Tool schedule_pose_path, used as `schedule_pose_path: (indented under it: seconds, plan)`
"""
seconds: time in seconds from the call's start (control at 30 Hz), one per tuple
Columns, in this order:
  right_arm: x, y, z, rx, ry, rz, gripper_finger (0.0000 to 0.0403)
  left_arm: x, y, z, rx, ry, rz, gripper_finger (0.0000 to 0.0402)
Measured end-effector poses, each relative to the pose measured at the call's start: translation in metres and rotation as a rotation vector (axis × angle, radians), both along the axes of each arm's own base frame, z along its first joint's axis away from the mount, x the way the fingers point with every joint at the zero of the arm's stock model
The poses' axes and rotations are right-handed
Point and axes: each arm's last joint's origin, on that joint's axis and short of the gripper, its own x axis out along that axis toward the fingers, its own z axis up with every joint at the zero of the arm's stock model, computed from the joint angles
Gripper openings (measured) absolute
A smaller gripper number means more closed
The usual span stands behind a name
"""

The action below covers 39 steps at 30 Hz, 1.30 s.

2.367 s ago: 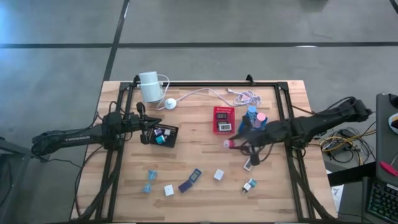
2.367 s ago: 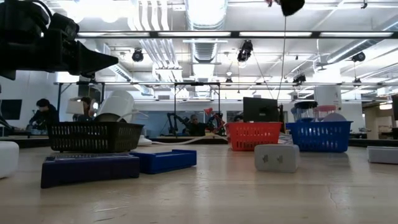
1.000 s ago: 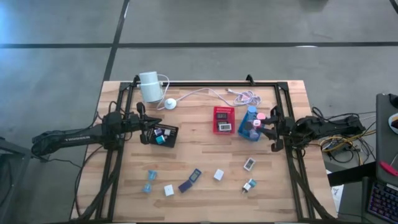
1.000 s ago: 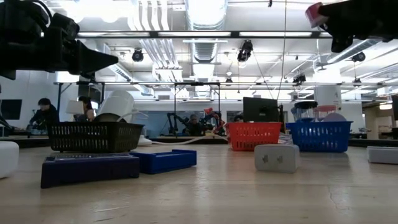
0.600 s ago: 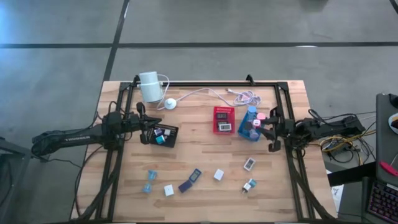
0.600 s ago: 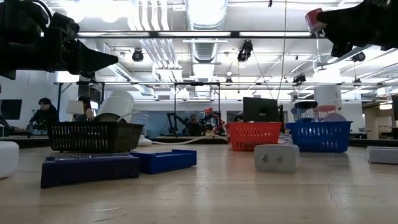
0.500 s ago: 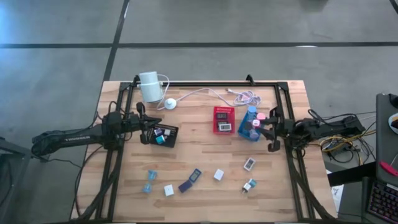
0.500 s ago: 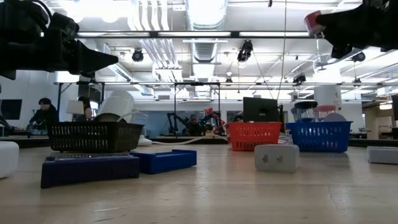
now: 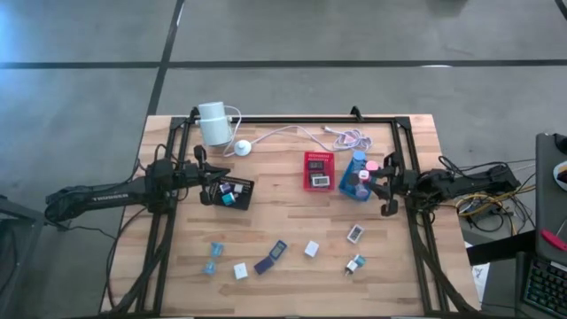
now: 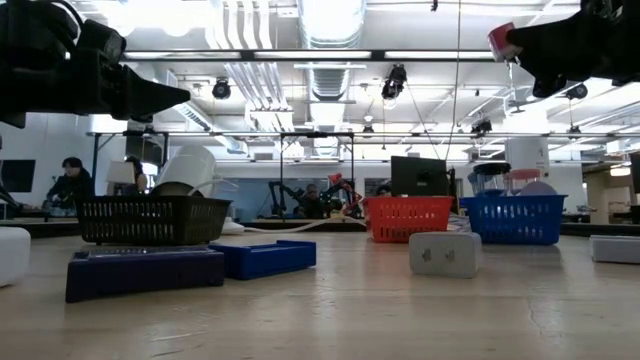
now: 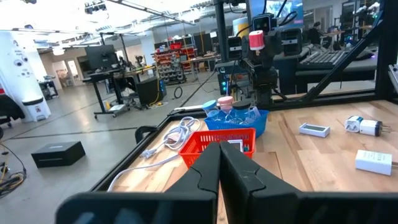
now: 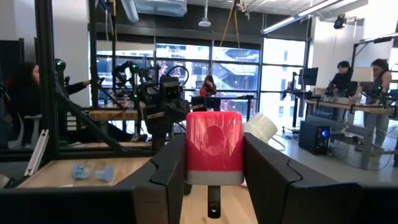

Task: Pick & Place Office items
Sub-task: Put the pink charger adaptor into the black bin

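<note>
Aloft, right hand (image 12: 214, 158) gripping pink piece (image 12: 214, 147) above blue tray (image 9: 354, 188), left hand (image 11: 219, 163) clenched

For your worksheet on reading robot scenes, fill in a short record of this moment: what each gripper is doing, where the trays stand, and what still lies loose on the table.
right gripper: shut on a pink item, raised by the blue tray
left gripper: shut, empty, at the black tray
red tray: mid-table, left of the blue tray, items inside
loose items: seven small pieces on the near half of the table
white cylinder: far left corner, cable running right
</note>
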Motion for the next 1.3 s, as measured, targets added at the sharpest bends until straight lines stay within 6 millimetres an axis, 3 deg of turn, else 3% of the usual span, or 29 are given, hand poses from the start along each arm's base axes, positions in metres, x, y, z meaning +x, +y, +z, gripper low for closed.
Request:
schedule_pose_path:
  seconds: [0.87, 1.3]
  plan:
    - [0.000, 0.000, -0.002, 0.031, 0.014, -0.011, 0.0127, 0.000, 0.000, 0.007, -0.024, -0.053, -0.005, 0.0016]
    - [0.009, 0.000, -0.002, 0.090, 0.079, -0.056, 0.0127, 0.001, -0.002, 0.051, -0.097, -0.080, -0.061, 0.0009]
